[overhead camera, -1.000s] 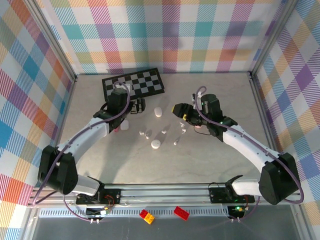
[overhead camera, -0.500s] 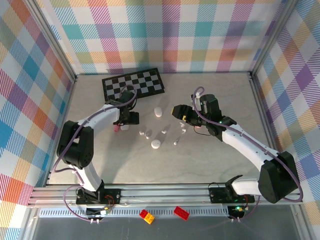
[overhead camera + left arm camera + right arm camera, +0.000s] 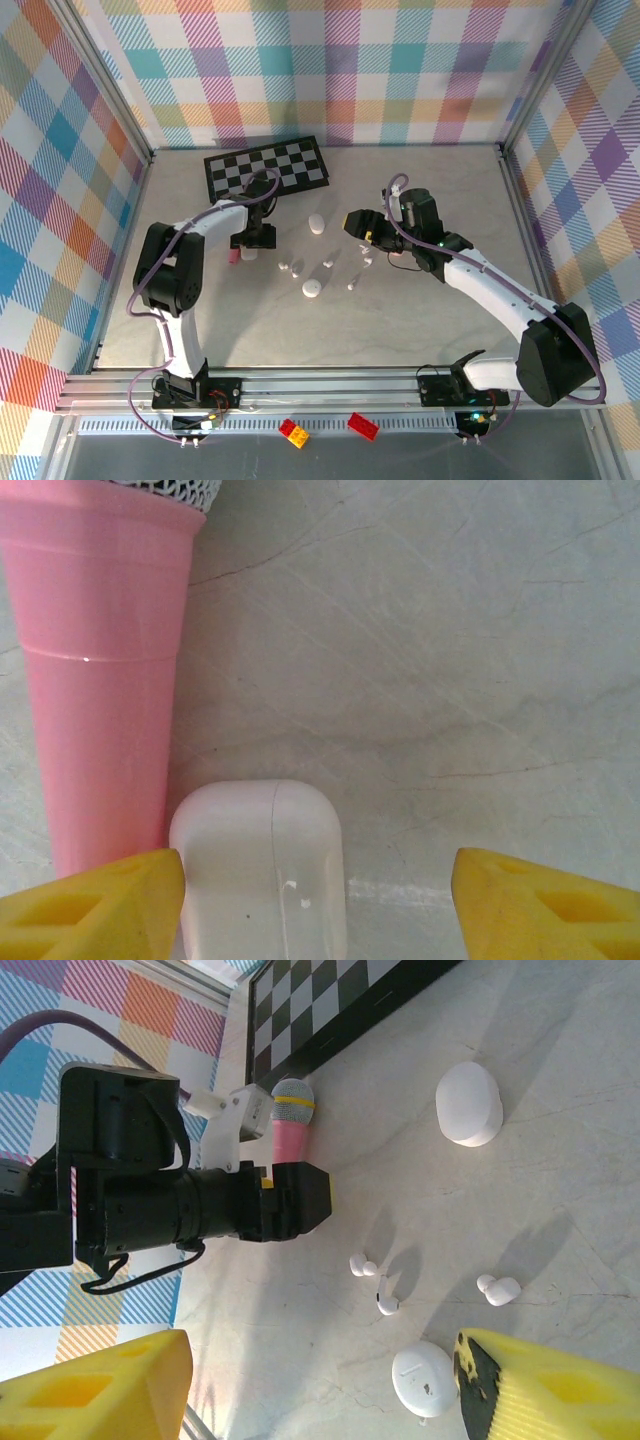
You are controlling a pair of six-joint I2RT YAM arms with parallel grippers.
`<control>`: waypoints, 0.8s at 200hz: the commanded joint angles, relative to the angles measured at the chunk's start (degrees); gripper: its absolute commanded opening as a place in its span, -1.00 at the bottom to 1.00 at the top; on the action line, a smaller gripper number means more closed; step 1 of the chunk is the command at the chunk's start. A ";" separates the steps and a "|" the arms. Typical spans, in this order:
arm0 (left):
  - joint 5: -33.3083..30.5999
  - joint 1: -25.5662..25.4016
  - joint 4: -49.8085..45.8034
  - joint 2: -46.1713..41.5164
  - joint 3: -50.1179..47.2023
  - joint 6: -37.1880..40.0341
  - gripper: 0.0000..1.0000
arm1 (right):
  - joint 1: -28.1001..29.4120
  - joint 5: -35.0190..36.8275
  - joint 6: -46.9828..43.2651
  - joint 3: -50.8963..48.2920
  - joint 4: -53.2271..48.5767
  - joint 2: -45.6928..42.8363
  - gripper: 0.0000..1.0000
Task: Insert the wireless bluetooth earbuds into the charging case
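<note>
A white charging case [image 3: 258,870] lies on the marble table between the yellow fingers [image 3: 100,900] of my left gripper [image 3: 320,900]. The left finger is against the case's side, while a gap separates the right finger from it, so the jaws are open. From above, the left gripper [image 3: 252,243] stands over that case [image 3: 248,252]. Several small white earbuds [image 3: 297,268] [image 3: 388,1303] lie loose in the table's middle. My right gripper [image 3: 352,222] [image 3: 320,1380] hovers to their right, open and holding nothing.
A pink microphone [image 3: 100,680] [image 3: 291,1125] lies right beside the case on its left. A round white case [image 3: 312,290] and an oval white case [image 3: 317,223] lie among the earbuds. A checkerboard [image 3: 267,167] sits at the back. Two toy bricks [image 3: 293,432] lie off the table's front.
The left gripper has come down from near the checkerboard onto the white case and its jaws have narrowed around it. The right arm has hardly moved.
</note>
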 commanded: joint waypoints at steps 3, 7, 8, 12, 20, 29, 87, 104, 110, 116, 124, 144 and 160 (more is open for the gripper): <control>-0.68 0.83 -2.01 1.77 1.87 0.99 0.41 | 0.22 0.36 -0.47 0.45 -0.12 0.67 0.39; -0.82 0.83 -2.09 2.01 2.04 0.99 0.40 | 0.24 0.38 -0.50 0.47 -0.11 0.66 0.39; -0.87 0.83 -2.09 2.05 2.09 0.99 0.40 | 0.26 0.41 -0.48 0.45 -0.11 0.67 0.39; -0.97 0.90 -2.18 2.28 2.19 0.99 0.40 | 0.27 0.44 -0.47 0.46 -0.23 0.67 0.39; -1.10 0.85 -2.27 2.53 2.36 0.99 0.40 | 0.27 0.44 -0.42 0.44 -0.20 0.75 0.39; -1.15 0.92 -2.20 2.76 2.49 0.99 0.40 | 0.28 0.44 -0.29 0.46 -0.20 0.76 0.39; -1.20 0.92 -3.16 3.56 2.68 1.58 0.39 | 0.27 0.27 0.57 0.09 0.45 1.50 0.39; -0.81 0.92 -3.85 3.67 2.66 1.93 0.29 | 0.22 0.10 0.93 0.09 0.72 1.72 0.39; -0.78 0.92 -4.23 3.65 2.67 1.96 0.21 | 0.22 0.02 1.03 0.13 0.84 1.81 0.39; -0.52 0.92 -4.50 3.62 2.59 2.00 0.18 | 0.27 -0.03 0.99 0.12 0.87 1.86 0.39; -0.22 0.88 -4.92 3.50 2.45 2.13 0.16 | 0.27 -0.04 1.04 0.09 0.94 1.90 0.39; 0.26 0.83 -5.69 3.05 2.03 2.49 0.16 | 0.23 0.17 0.97 0.02 0.94 2.12 0.39; 0.35 0.83 -6.03 3.21 2.05 2.82 0.11 | 0.27 0.14 1.12 -0.05 1.19 2.34 0.39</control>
